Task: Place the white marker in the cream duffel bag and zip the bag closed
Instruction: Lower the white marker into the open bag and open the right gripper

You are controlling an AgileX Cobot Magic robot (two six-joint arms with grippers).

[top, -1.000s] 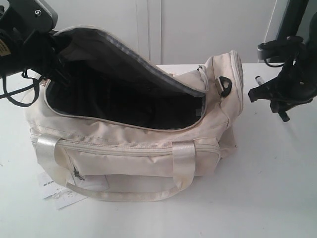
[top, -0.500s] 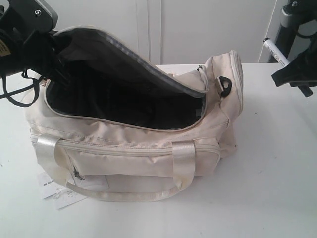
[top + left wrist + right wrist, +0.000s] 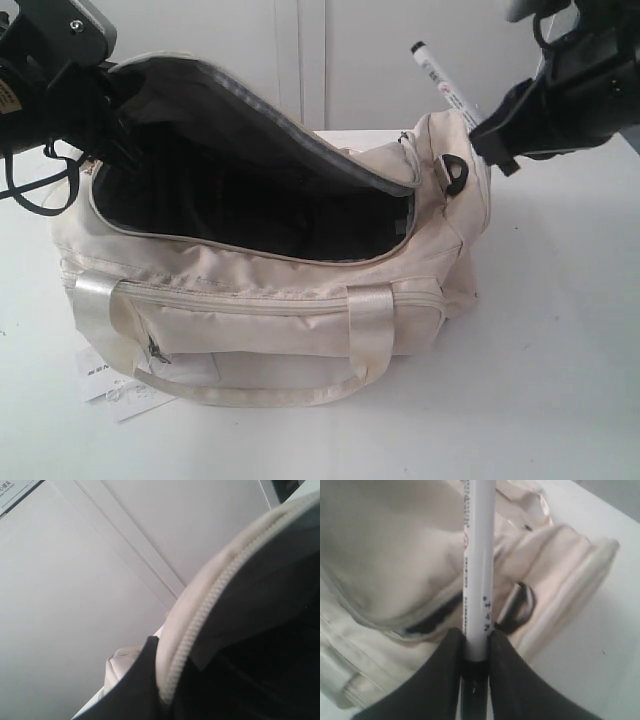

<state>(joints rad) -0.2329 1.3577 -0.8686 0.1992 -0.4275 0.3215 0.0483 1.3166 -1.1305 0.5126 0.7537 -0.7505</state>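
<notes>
The right gripper (image 3: 482, 133) (image 3: 476, 639) pinches the marker (image 3: 441, 86) (image 3: 479, 565) at its lower end, both dark fingers (image 3: 512, 680) pressed against the pale barrel. The marker slants up and to the left, black cap on top, held in the air above the right end of the duffel bag (image 3: 260, 290) (image 3: 380, 545) and not touching it. In the right wrist view a black D-ring (image 3: 517, 602) on the bag's end lies just beside the barrel; from the exterior view the same ring (image 3: 457, 172) sits just below the gripper.

On the other side, the left gripper (image 3: 105, 120) holds the left end of the bag's top flap (image 3: 250, 105) lifted. In the left wrist view one dark finger (image 3: 132, 692) presses at the flap's cream zipper edge (image 3: 200, 625); the other finger is hidden.

The bag stands on the white desk (image 3: 560, 350) with its top wide open, showing a dark lining. Shiny strap handles (image 3: 370, 320) hang over its near side, and a white paper tag (image 3: 105, 385) lies on the desk at its lower left corner.
</notes>
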